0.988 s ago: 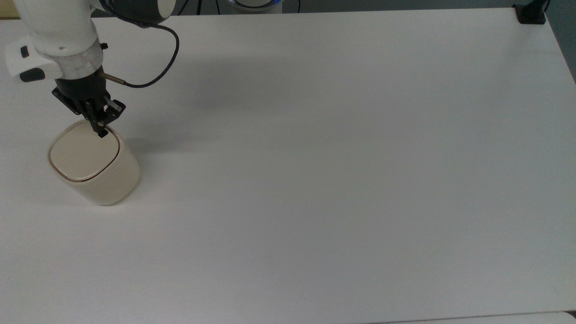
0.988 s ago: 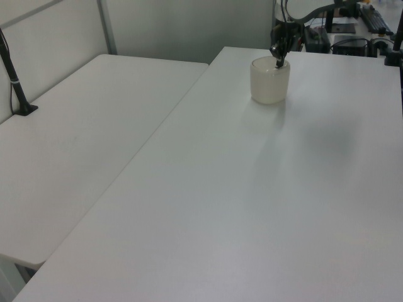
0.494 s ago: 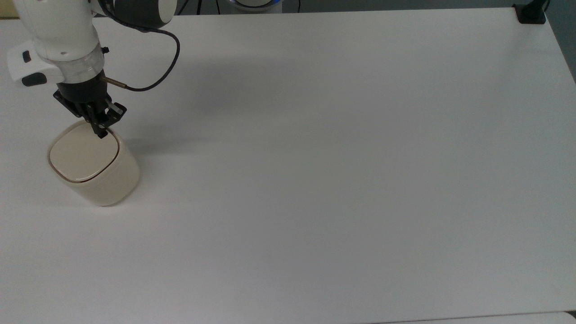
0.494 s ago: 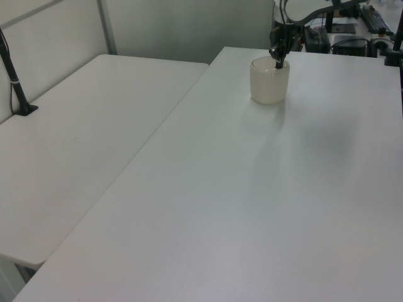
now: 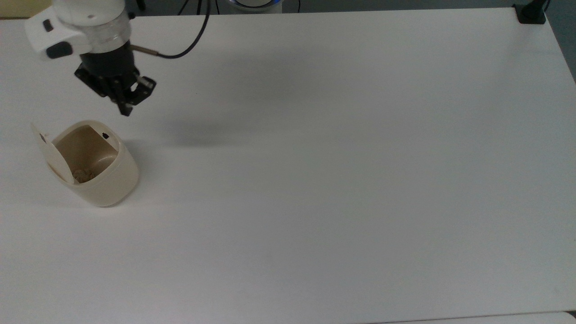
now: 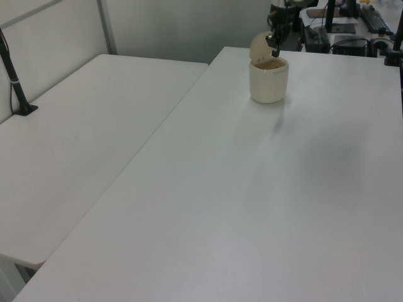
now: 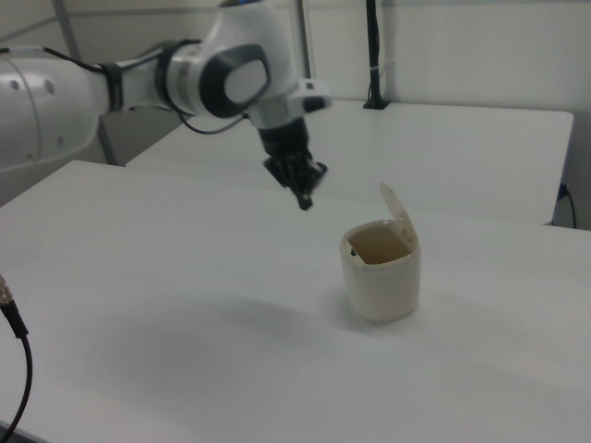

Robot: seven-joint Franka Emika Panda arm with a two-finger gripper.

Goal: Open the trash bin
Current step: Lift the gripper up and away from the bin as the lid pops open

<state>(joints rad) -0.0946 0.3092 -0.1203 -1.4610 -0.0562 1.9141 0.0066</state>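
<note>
A white table [image 5: 315,180] fills the scene. Near the top view's left edge stands the trash bin [image 5: 105,182], a small cream container with a rounded-square body, resting upright on the table surface. Its lid [image 5: 47,153] is swung up and stands nearly on edge along the side of the rim toward the top view's left, so the tan interior is open to view. A small black button [image 5: 105,135] sits on the inner rim, on the side away from the raised lid. Something small and pale lies at the bottom of the bin, too indistinct to identify.

The robot arm [image 7: 185,78], white with a black wrist section, reaches in from the top view's upper left. Its gripper [image 5: 125,109] hangs in the air above the table, just beyond the bin's far side in the top view, and is clear of the bin. In the right view the gripper [image 7: 303,198] points downward, up and to the left of the open bin [image 7: 380,277], with a clear gap between them. The two black fingers are drawn together to a narrow tip and hold nothing. A black cable [image 5: 189,42] loops from the wrist toward the far edge of the table.

In the left view the bin [image 6: 268,80] sits at the far end of the table, lid raised.
</note>
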